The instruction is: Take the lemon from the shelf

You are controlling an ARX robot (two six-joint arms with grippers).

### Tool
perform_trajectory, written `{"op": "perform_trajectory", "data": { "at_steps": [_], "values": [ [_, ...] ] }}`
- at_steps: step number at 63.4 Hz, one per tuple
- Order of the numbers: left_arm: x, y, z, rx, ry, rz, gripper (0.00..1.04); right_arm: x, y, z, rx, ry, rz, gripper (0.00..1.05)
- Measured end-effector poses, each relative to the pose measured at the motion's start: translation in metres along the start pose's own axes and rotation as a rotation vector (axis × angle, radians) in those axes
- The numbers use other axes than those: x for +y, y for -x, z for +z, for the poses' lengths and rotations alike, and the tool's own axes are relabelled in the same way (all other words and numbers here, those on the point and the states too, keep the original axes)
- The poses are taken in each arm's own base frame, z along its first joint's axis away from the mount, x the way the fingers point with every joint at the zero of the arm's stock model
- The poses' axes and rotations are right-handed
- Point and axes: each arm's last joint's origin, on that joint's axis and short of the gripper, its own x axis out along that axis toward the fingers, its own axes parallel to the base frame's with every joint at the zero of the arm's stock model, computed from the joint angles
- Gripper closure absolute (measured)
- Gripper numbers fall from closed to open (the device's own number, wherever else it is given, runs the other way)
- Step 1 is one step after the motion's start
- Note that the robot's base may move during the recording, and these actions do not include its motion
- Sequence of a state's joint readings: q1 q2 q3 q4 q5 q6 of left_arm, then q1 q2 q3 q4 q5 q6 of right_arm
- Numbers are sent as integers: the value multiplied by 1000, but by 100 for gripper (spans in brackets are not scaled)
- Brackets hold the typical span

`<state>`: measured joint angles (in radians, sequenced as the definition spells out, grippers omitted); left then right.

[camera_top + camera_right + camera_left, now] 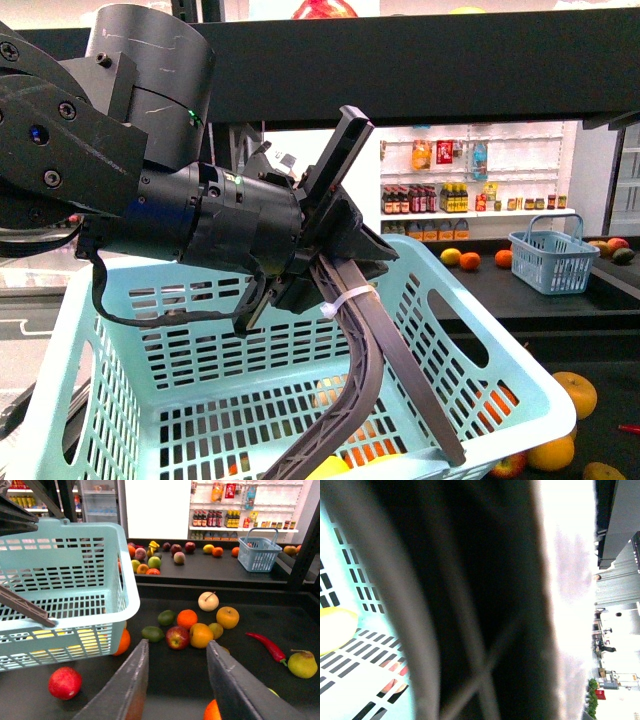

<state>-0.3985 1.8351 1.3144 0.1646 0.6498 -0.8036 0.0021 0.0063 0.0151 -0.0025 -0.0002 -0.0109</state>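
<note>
A bright yellow lemon [330, 467] lies on the floor of the light blue basket [480, 350]. It shows as a yellow blur in the left wrist view [335, 630] and through the basket's slots in the right wrist view [90, 641]. My left gripper [375, 455] is closed on the basket's dark handle, its fingers at the top of the handle, above the basket; the blurred dark handle [470, 600] fills the left wrist view. My right gripper [178, 650] is open and empty over the black shelf tray [260, 615], beside the basket [65, 580].
On the tray lie oranges [187, 618], a red-yellow apple [177, 637], limes [152, 633], a red apple [65, 682], a red chilli [267, 646] and a pear [302, 663]. The far tray holds more fruit and a small blue basket [257, 554]. An upper shelf tray [400, 60] hangs overhead.
</note>
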Motion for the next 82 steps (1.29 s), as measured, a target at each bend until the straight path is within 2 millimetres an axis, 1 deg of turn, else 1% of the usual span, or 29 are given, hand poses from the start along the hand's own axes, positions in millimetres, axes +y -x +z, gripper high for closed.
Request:
{"op": "perform_trajectory", "data": {
  "at_steps": [1, 2, 6, 13, 18, 22, 25, 30, 39, 45, 46, 50, 58, 63, 68, 72, 76, 82],
  "values": [
    [0, 0, 0, 0, 0, 0, 93, 0, 0, 0, 0, 0, 0, 42],
    [0, 0, 0, 0, 0, 0, 93, 0, 0, 0, 0, 0, 0, 36],
    [0, 0, 0, 1, 0, -1, 93, 0, 0, 0, 0, 0, 0, 24],
    [0, 0, 0, 0, 0, 0, 93, 0, 0, 0, 0, 0, 0, 7],
    [0, 0, 0, -6, 0, 5, 93, 0, 0, 0, 0, 0, 0, 8],
    [-1, -1, 4, -124, 28, 68, 93, 0, 0, 0, 0, -1, 0, 7],
    [-2, 1, 8, -187, 29, 83, 93, 0, 0, 0, 0, -1, 0, 7],
    [1, 8, 20, -294, 40, 95, 93, 0, 0, 0, 0, -1, 0, 7],
    [16, 29, 42, -468, 110, 145, 93, 0, 0, 0, 0, 0, 0, 7],
    [28, 47, 57, -574, 169, 168, 93, 0, 0, 0, 0, -1, 0, 7],
    [34, 57, 64, -620, 192, 174, 93, 0, 0, 0, 0, -1, 0, 7],
    [42, 73, 73, -677, 227, 183, 93, 0, 0, 0, 0, -1, 0, 7],
    [55, 106, 89, -755, 286, 186, 93, 0, 0, 0, 0, -1, 0, 7],
    [62, 131, 98, -807, 308, 191, 93, 0, 0, 0, 0, -1, 0, 7],
    [67, 153, 105, -853, 311, 201, 93, 0, 0, 0, 0, 0, 0, 7],
    [73, 184, 111, -915, 314, 218, 93, 0, 0, 0, 0, -1, 0, 7],
    [81, 207, 111, -956, 330, 237, 93, 0, 0, 0, 0, -1, 0, 7],
    [93, 230, 108, -992, 363, 265, 93, 0, 0, 0, 0, -1, 0, 7]
  ]
}}
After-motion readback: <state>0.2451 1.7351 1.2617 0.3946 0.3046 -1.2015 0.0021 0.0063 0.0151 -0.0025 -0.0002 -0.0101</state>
